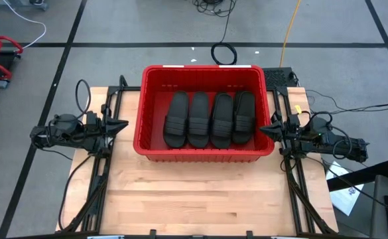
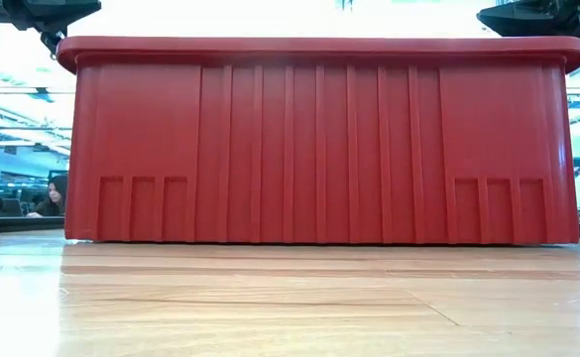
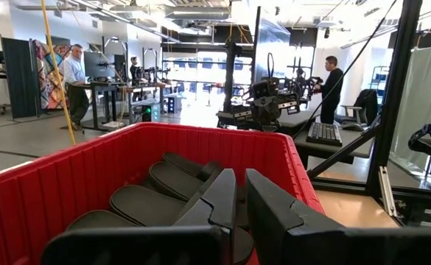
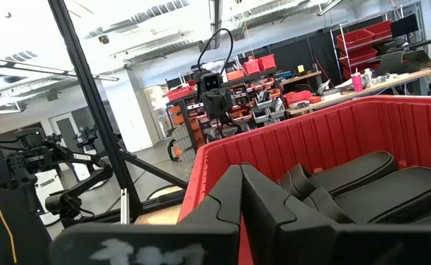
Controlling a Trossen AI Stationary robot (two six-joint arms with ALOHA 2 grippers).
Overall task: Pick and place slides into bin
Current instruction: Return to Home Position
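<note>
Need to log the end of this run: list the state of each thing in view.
bin: upright on the table, holding the slides.
slides: four showing, lying side by side inside the bin.
left gripper: jaws shut, empty, outside the bin's left wall.
right gripper: jaws shut, empty, over the bin's right rim.

"Where did the high camera sit?"

"Above the table (image 1: 200,192), facing straight down and far enough off to take in the whole top."

"And the low one?"

"At table-top height, close against the bin (image 2: 319,149); its long wall filled most of that view."

"The wrist cameras?"

"They faced each other across the bin from opposite ends, near the rim. Both shared its inside with the high view."
</note>
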